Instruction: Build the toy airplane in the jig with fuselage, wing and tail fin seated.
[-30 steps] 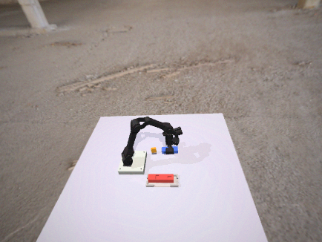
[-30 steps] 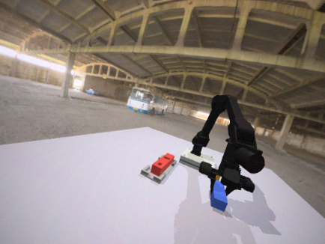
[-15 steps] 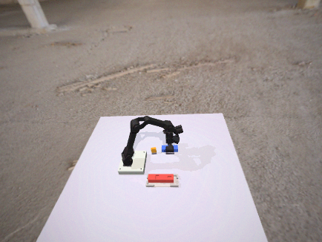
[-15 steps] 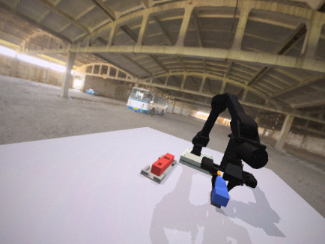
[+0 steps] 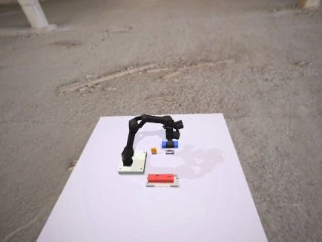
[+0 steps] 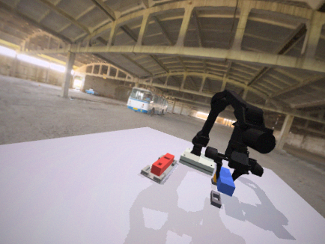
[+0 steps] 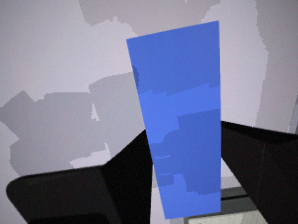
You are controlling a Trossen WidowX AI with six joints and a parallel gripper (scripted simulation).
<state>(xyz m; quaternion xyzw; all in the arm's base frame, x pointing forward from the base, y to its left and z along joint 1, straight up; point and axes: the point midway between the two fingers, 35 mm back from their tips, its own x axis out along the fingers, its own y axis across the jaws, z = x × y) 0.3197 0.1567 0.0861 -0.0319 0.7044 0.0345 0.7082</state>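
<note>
The red fuselage (image 5: 160, 179) (image 6: 163, 165) sits in its pale cradle (image 5: 150, 185) (image 6: 146, 173), apparently flat, its top sockets unfilled, on the white table (image 5: 208, 219) (image 6: 75, 194), in front of the arm's base plate (image 5: 141, 171) (image 6: 187, 160) as seen from above. One part of the toy airplane looks done; the wing and the tail fin are left. The blue wing (image 5: 164, 144) (image 6: 226, 182) (image 7: 185, 65) hangs in the grip of the black fingers (image 5: 170, 144) (image 6: 227, 175), which stand partly apart, clamped on its two long sides near mid-length. It appears raised off the table, on the side nearer the far edge than the cradle is. Just beside it lies a small grey holder (image 5: 170, 152) (image 6: 216, 199) with an opening, probably the wing's stand. The orange block (image 5: 153, 150) (image 6: 215, 177), presumably the tail fin, waits between the wing and the base plate. Carrying the wing across to its socket is likely next.
</note>
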